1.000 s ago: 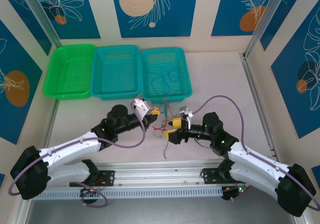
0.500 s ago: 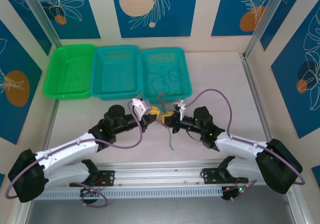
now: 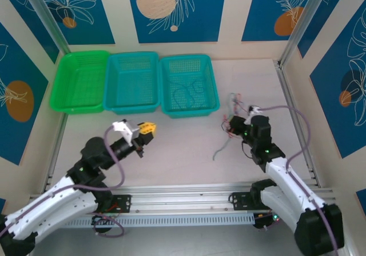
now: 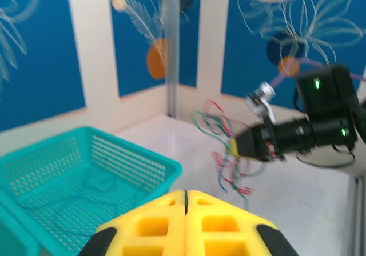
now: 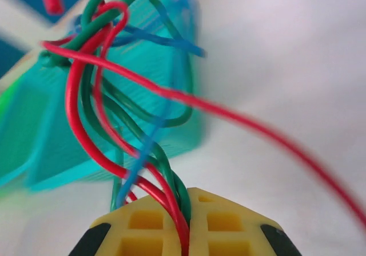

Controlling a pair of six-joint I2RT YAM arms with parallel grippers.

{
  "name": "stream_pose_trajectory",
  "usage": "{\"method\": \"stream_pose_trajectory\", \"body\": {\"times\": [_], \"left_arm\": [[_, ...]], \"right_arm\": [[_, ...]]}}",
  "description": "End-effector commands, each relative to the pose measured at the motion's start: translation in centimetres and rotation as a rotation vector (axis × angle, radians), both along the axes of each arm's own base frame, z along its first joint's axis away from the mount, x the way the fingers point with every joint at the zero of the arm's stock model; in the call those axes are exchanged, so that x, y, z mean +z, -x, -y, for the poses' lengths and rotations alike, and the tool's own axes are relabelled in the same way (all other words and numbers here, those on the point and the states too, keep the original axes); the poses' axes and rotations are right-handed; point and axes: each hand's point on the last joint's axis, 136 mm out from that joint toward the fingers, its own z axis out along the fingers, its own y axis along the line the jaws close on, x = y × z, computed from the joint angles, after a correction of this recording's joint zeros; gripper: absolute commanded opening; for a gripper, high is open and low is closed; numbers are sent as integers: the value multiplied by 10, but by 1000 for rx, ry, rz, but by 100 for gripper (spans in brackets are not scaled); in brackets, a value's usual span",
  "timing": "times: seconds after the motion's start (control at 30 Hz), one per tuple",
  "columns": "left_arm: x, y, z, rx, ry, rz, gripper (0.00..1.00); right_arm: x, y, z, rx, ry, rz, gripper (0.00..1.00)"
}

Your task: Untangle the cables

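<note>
The cables (image 3: 219,148) are a tangle of thin green, red and blue wires, lifted off the table at the right. My right gripper (image 3: 230,126) is shut on them; in the right wrist view red and green cables (image 5: 94,79) run between its yellow fingers (image 5: 229,222) at the right gripper (image 5: 187,202). Loose ends stick up and trail down to the table. My left gripper (image 3: 150,129) is shut with nothing in it, well left of the bundle. Its yellow tips, the left gripper (image 4: 186,194), meet flush, and beyond them the cables (image 4: 224,167) hang from the right gripper (image 4: 235,147).
Three baskets line the back: a green basket (image 3: 80,104), a middle teal basket (image 3: 132,106) and a right teal basket (image 3: 213,90) with a few thin wires (image 3: 186,90) in it. Metal posts stand at the back corners. An aluminium rail (image 3: 183,196) runs along the near edge.
The two grippers were close together at the table's middle. The right one shut on the bundle and carried it right and back. The left arm pulled back to the left, shut and empty.
</note>
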Motion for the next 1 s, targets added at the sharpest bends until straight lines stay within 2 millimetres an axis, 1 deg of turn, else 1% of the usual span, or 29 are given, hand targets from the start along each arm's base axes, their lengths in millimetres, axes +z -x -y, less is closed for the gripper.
{"method": "stream_pose_trajectory", "body": {"times": [0.0, 0.03, 0.07, 0.1, 0.13, 0.17, 0.2, 0.23, 0.27, 0.3, 0.33, 0.37, 0.43, 0.53, 0.6, 0.67, 0.77, 0.83, 0.97], "left_arm": [[-17, -11, -23, 138, -17, -52, 0], [-20, -13, -28, 165, -21, -59, 0], [-22, -14, -31, 182, -20, -65, 0], [-25, -15, -32, 188, -21, -75, 0], [-28, -14, -28, 172, -22, -83, 0], [-30, -13, -22, 140, -20, -89, 0], [-32, -10, -11, 83, -18, -92, 0], [-36, -8, 3, 22, -19, -104, 0], [-35, -5, 13, -32, -10, -109, 0], [-39, -4, 27, -89, -18, -128, 3], [-41, -3, 38, -135, -22, -146, 8], [-41, -4, 47, -167, -24, -162, 13], [-44, -11, 67, -214, -35, -214, 24], [-43, -22, 93, -267, -41, -271, 35], [-42, -32, 106, -269, -17, -312, 41], [-42, -42, 117, -271, 13, -356, 43], [-43, -41, 138, -359, 28, -383, 46], [-48, -42, 145, -384, 27, -394, 46], [-48, -30, 161, -513, 5, -401, 46]], "right_arm": [[-36, 22, 49, -222, -43, -164, 0], [-36, 23, 58, -255, -71, -168, 0], [-34, 21, 62, -255, -98, -162, 0], [-28, 17, 61, -220, -125, -136, 0], [-20, 12, 54, -159, -147, -103, 0], [-12, 8, 43, -84, -165, -70, 0], [0, 7, 24, 39, -192, -29, 0], [12, 7, 6, 151, -214, 9, 0], [21, 10, -8, 237, -224, 37, 0], [30, 15, -25, 335, -233, 55, 0], [40, 22, -41, 427, -229, 72, 0], [47, 27, -51, 486, -221, 83, 0], [59, 42, -77, 620, -193, 100, 0], [73, 67, -110, 801, -158, 145, 0], [75, 75, -122, 848, -143, 149, 0], [75, 76, -128, 854, -145, 136, 0], [77, 73, -132, 843, -176, 99, 0], [81, 75, -137, 880, -200, 93, 0], [89, 79, -147, 942, -231, 70, 0]]}}
